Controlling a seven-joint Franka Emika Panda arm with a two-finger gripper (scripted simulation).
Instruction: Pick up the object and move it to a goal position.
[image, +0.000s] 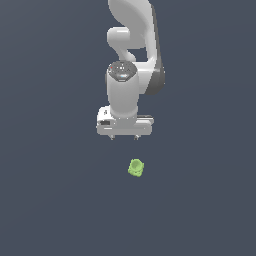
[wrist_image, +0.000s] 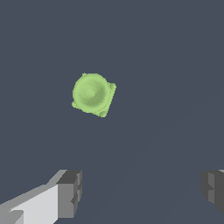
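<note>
your gripper (image: 124, 137) is hanging with its jaws spread wide, gripping nothing. the green block (image: 136, 168) is sitting on the dark floor (image: 50, 200), apart from the fingers (wrist_image: 69, 193).

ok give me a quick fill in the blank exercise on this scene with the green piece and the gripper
1. The small lime-green blocky piece with rounded corners is coloured ____.
2. The grey-fingered gripper has its fingers spread ____, holding nothing.
3. In the wrist view, the piece lies ____ the gap between the fingers, not inside it.
4. The piece rests on the plain dark ____ floor.

Missing words: green; open; outside; grey
</note>
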